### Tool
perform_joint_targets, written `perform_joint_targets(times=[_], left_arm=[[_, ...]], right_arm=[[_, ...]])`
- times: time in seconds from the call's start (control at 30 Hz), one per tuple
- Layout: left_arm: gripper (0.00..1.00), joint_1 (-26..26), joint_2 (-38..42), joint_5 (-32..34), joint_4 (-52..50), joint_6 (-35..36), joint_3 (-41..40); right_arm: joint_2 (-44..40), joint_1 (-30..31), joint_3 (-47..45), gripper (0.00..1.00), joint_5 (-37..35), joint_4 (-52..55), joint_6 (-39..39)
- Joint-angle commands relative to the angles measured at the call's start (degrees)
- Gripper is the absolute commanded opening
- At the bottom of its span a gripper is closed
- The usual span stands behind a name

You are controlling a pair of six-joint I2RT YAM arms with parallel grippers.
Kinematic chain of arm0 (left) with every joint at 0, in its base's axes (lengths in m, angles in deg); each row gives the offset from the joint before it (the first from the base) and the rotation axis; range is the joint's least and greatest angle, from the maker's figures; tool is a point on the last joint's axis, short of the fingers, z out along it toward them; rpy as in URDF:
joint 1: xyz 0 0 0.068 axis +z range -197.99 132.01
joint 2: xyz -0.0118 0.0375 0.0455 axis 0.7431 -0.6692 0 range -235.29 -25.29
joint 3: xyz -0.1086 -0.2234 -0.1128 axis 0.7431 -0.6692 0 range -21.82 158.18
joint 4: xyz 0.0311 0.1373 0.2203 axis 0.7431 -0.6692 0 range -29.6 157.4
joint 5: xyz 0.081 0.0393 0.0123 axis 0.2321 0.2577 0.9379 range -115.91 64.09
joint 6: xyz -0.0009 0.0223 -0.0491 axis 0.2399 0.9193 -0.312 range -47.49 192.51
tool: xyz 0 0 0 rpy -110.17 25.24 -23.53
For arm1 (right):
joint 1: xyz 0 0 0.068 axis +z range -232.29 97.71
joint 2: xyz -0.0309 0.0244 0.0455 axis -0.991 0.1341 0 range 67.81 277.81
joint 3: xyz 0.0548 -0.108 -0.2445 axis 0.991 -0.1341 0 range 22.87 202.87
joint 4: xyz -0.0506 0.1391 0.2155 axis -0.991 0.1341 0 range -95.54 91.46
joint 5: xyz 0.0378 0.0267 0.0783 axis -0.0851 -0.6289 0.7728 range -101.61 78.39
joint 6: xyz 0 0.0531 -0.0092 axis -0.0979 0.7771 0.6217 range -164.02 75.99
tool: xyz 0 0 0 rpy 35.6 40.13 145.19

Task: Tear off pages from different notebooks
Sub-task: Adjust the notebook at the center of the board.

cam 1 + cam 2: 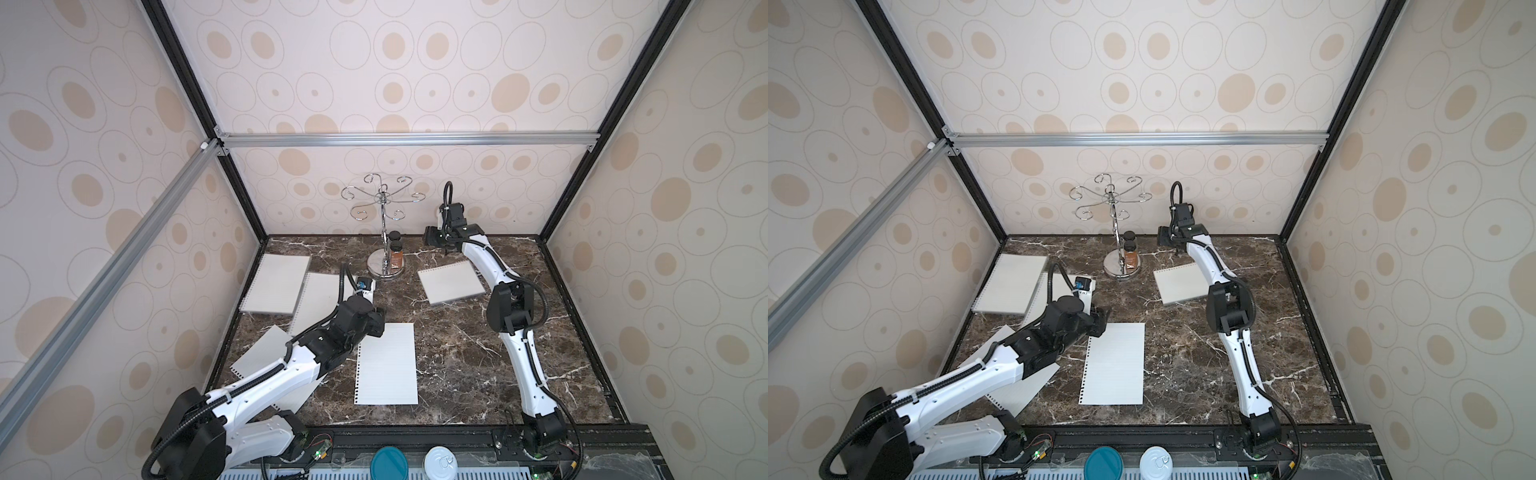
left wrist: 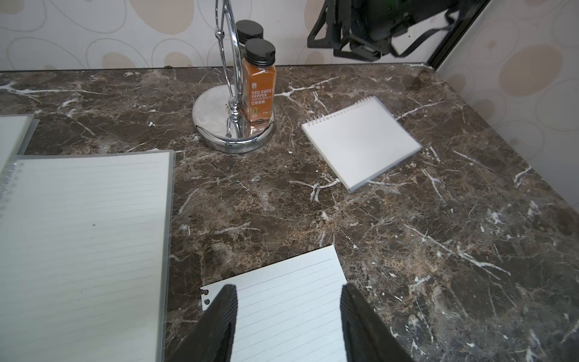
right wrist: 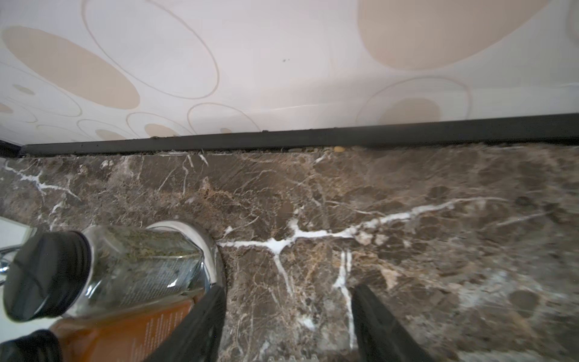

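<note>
A loose lined page with punched holes along its left edge lies flat mid-table. My left gripper hovers over the page's far left corner, open, nothing between its fingers. One closed notebook lies far left. An open notebook lies beside it, partly under my left wrist. A small notebook sits right of centre. My right gripper is open over bare marble near the back wall. Another white sheet or pad lies under my left arm.
A chrome hook stand with two spice jars on its base stands at the back centre, close to my right gripper. Walls close in the back and both sides. A teal lid and a can sit off the front edge.
</note>
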Motion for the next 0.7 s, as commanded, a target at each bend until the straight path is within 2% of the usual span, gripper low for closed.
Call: perform_joint_targets(times=[0.0, 0.5, 0.6, 0.67], left_arm=[[0.54, 0.0, 2.9, 1.6, 1.7, -2.6, -1.4], [0.55, 0.0, 6.6, 2.0, 3.1, -3.2, -5.8], [0.55, 0.0, 6.6, 2.1, 2.9, -3.3, -5.8], [0.55, 0.0, 6.7, 2.2, 3.1, -3.3, -6.0]], right_arm=[[3.0, 0.0, 2.0, 0.68, 3.7, -2.0, 0.7], [8.6, -0.6, 2.6, 0.69, 6.7, -1.8, 2.5], [8.2, -0.8, 0.6, 0.66, 7.2, -0.2, 3.4], [6.0, -0.5, -4.4, 0.63, 8.9, -1.6, 3.9]])
